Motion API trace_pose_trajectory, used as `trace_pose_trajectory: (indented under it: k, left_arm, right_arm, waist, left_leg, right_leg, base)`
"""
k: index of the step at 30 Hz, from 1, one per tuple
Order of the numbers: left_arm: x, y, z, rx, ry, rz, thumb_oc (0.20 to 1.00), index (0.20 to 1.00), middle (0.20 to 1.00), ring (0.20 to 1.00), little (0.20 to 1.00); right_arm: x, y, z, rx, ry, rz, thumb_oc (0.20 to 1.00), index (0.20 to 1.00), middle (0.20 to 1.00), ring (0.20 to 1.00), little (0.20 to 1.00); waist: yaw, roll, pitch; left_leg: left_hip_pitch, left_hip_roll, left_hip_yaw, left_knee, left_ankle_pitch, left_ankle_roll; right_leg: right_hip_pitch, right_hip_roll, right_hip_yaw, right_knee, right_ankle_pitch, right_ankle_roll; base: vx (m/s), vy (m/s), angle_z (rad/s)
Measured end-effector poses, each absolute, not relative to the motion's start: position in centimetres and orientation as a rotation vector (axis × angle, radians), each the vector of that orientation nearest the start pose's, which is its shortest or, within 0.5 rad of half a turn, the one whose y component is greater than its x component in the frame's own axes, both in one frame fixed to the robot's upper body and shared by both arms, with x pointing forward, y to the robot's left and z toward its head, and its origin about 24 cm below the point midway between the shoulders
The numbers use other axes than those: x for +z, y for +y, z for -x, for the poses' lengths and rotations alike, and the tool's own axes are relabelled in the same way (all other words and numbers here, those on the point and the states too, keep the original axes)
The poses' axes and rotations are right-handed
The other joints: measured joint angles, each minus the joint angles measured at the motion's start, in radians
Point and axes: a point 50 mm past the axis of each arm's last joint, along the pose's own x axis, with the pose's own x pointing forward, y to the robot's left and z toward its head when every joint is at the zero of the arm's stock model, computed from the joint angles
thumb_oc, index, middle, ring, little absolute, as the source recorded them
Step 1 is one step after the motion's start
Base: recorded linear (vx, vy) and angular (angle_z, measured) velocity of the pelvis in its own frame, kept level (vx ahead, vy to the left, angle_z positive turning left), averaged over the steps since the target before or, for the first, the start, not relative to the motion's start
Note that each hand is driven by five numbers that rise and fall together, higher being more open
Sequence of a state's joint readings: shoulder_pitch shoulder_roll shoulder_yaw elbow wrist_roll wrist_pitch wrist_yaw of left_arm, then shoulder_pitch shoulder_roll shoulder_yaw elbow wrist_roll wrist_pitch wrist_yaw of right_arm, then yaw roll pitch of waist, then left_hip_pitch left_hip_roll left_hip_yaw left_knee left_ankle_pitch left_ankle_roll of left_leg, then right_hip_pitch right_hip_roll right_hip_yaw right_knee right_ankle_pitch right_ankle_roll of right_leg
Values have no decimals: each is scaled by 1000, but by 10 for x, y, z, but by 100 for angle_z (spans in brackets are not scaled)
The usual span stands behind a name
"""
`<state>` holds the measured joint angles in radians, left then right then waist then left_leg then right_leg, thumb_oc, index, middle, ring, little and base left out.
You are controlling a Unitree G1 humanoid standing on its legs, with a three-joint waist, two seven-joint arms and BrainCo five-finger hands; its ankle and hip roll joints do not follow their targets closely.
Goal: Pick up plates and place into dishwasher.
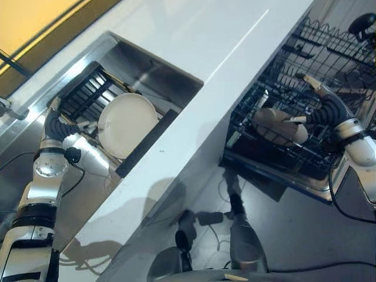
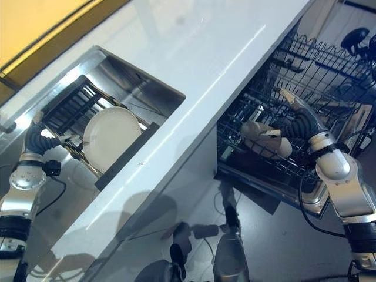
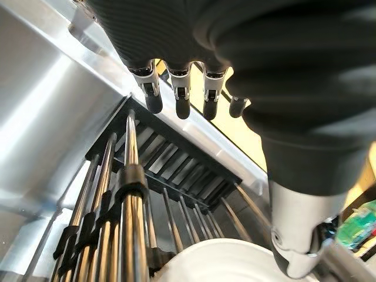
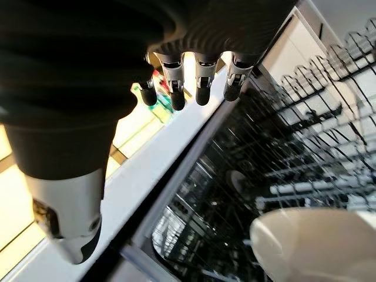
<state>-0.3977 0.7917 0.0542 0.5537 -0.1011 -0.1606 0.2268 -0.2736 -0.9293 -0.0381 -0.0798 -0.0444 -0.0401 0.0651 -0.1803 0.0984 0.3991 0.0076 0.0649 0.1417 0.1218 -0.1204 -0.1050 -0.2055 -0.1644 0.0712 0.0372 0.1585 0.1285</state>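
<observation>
A white plate [image 1: 126, 123] stands tilted in the black wire rack [image 1: 88, 91] inside the steel sink [image 1: 147, 73]. My left hand [image 1: 59, 126] hovers at the plate's left edge, open, fingers [image 3: 179, 97] straight over the rack bars, holding nothing. A cream plate [image 1: 276, 126] leans in the lower dishwasher rack [image 1: 329, 53]. My right hand [image 1: 329, 108] is just right of it, open, with the thumb close to the plate's rim. In the right wrist view the cream plate [image 4: 317, 241] lies apart from the straight fingers [image 4: 202, 88].
A white counter [image 1: 235, 35] runs between the sink and the pulled-out dishwasher rack. The rack's upright wire tines surround my right hand. A dark rounded item [image 1: 361, 23] sits at the rack's far end. The dishwasher's front edge [image 1: 276, 173] juts over the grey floor.
</observation>
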Motion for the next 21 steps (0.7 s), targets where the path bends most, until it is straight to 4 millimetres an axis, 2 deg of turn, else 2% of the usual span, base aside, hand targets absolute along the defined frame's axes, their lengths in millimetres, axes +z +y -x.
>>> trace_pose_trajectory:
  k: [3, 6, 9, 13, 21]
  left_arm:
    - [156, 345, -312, 472, -170, -631, 1000, 1000, 1000, 1000, 1000]
    - [156, 341, -319, 453, -160, -646, 1000, 1000, 1000, 1000, 1000]
    - [151, 344, -319, 449, -133, -657, 1000, 1000, 1000, 1000, 1000]
    - [160, 346, -322, 425, -138, -673, 1000, 1000, 1000, 1000, 1000]
    - [167, 355, -323, 384, -100, -693, 1000, 1000, 1000, 1000, 1000]
  right_arm:
    - [220, -261, -286, 36, -397, 1001, 1000, 1000, 1000, 1000, 1000]
    - [225, -258, -287, 41, -412, 1010, 1000, 1000, 1000, 1000, 1000]
    - [229, -258, -288, 37, -426, 1016, 1000, 1000, 1000, 1000, 1000]
    - [234, -259, -288, 33, -431, 1029, 1000, 1000, 1000, 1000, 1000]
    - [241, -255, -290, 42, -453, 1040, 1000, 1000, 1000, 1000, 1000]
  waist:
    - [-2, 11, 20]
    - [-3, 18, 37]
    - [-2, 17, 43]
    - [-23, 20, 50]
    - [-33, 25, 59]
  left_leg:
    - [-37, -10, 1, 21, -3, 4]
    - [-60, -17, 2, 48, -11, 10]
    - [-97, -21, 16, 75, -20, 14]
    - [-138, -20, 17, 107, -29, 15]
    - [-180, -32, 22, 152, -46, 29]
  right_leg:
    - [-31, -10, 3, 6, 8, 3]
    - [-46, -17, 10, 13, 13, 6]
    - [-79, -20, 29, 13, 15, 2]
    - [-107, -21, 33, 13, 28, 5]
    - [-140, -33, 47, 24, 31, 2]
  base:
    - [-43, 107, 0]
    - [-27, 132, -1]
    - [-2, 88, -12]
    - [0, 69, -2]
    - [37, 102, -2]
